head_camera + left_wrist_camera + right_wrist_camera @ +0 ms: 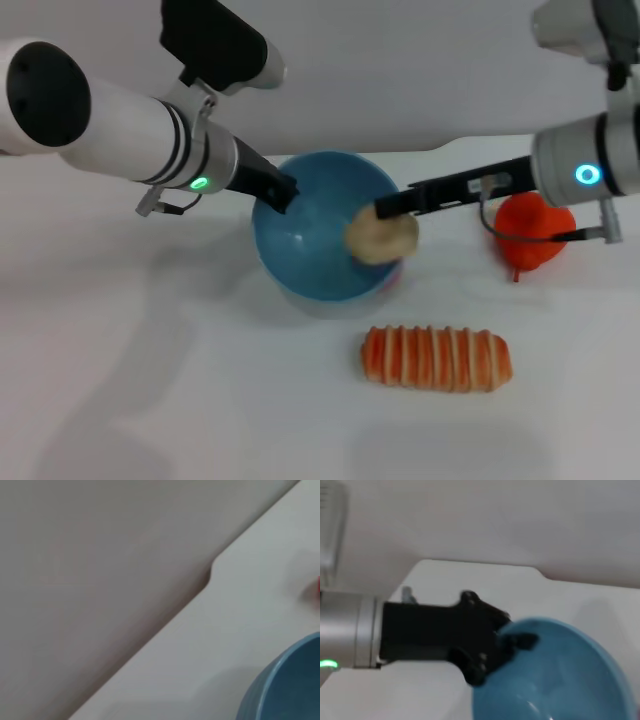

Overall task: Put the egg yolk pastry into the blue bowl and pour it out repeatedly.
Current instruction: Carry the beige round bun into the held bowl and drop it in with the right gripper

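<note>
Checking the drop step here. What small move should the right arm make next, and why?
Probably open the right gripper: it holds the egg yolk pastry over the near rim of the blue bowl, which the left gripper grips tilted.

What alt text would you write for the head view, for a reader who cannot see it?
The right gripper holds the egg yolk pastry over the tilted blue bowl, which the left gripper grips by its rim. A striped bread lies in front on the white table, a red object at the right.
</note>
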